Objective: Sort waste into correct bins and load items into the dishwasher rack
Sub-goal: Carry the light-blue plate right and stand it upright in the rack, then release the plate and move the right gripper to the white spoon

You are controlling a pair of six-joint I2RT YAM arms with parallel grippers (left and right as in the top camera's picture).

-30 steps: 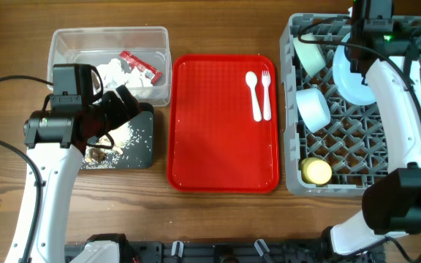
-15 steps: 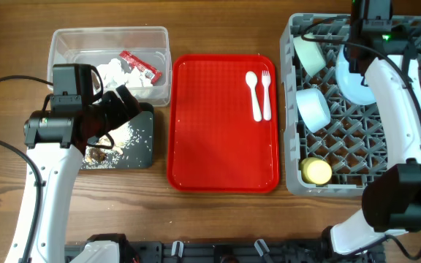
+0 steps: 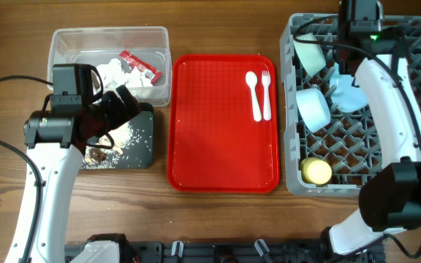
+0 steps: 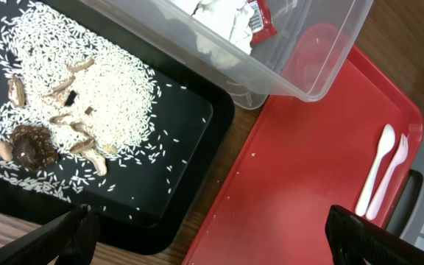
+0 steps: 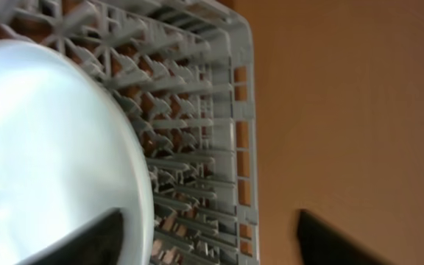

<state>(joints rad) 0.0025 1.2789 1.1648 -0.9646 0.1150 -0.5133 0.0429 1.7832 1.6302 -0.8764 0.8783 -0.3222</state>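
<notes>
The light blue plate [image 3: 344, 93] [image 5: 50, 140] leans among the pegs of the grey dishwasher rack [image 3: 364, 157] [image 5: 197, 110]. My right gripper [image 5: 212, 239] is open at the rack's far edge, with one finger beside the plate's rim and nothing between its fingers. A white bowl [image 3: 313, 108] and a pale green bowl [image 3: 309, 52] sit in the rack. The white spoon [image 3: 253, 93] [image 4: 375, 171] and fork [image 3: 266, 92] [image 4: 391, 175] lie on the red tray [image 3: 221, 146]. My left gripper [image 3: 126, 106] [image 4: 212, 243] hangs open and empty over the black tray [image 3: 143, 150] [image 4: 190, 125] of food scraps [image 4: 72, 110].
The clear tub [image 3: 108, 40] [image 4: 308, 66] behind the black tray holds white tissue [image 3: 115, 71] and a red wrapper [image 3: 139, 66] [image 4: 262, 18]. A yellow round thing [image 3: 316, 171] lies in the rack's near left corner. Bare wooden table [image 5: 344, 110] shows beyond the rack's edge.
My right gripper has opened and let go of the plate, which now leans lower in the rack. The right wrist shifted slightly left. The left arm has not moved.
</notes>
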